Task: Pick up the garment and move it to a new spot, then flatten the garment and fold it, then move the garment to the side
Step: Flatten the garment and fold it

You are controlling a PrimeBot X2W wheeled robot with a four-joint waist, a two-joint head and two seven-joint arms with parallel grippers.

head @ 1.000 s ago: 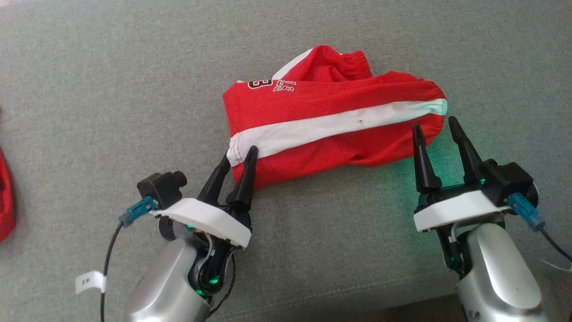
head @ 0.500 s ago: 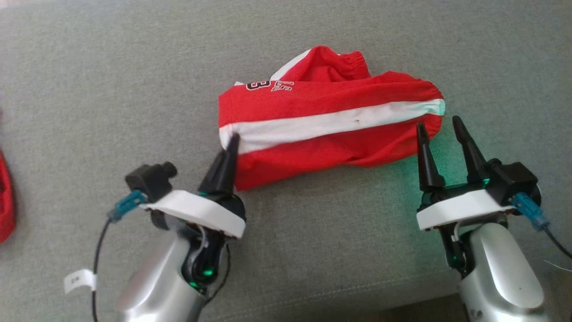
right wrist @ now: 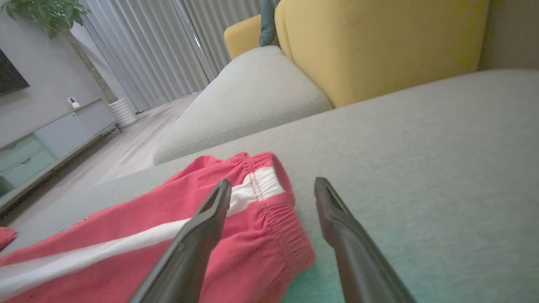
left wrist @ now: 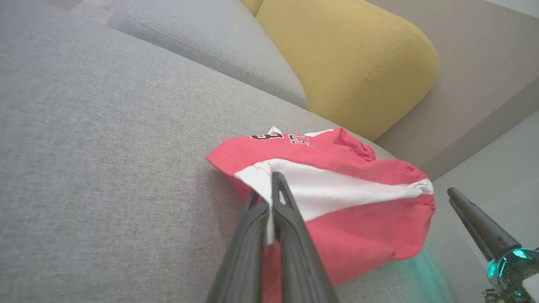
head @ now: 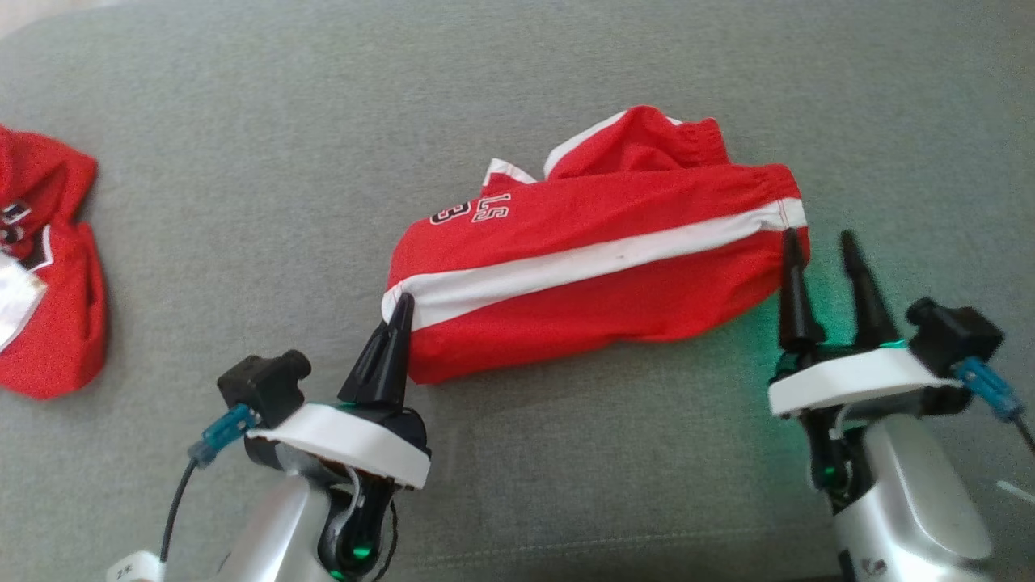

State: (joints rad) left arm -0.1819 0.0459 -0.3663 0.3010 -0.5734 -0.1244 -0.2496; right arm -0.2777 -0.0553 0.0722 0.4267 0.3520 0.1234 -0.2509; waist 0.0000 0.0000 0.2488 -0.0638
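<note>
Head view: a pair of red shorts point(head: 598, 275) with a white side stripe and black lettering lies crumpled across the middle of a grey sofa seat point(head: 242, 162). At lower left the left fingers point(head: 384, 364) are pressed together, their tips meeting the hem end of the white stripe. At lower right the right fingers point(head: 796, 299) stand wide apart at the elastic waistband end, one tip over the fabric edge, the other over bare seat. A second red garment point(head: 48, 275) lies well apart at the far left edge. Left wrist view: the left fingers pinch a fold of the white stripe between them, and the shorts stretch away toward a yellow cushion point(left wrist: 345, 63). Right wrist view: the right fingers are spread with the waistband end showing between them, one crossing the waistband, the other over grey upholstery just beside it; pale curtains point(right wrist: 168, 42) hang beyond.
</note>
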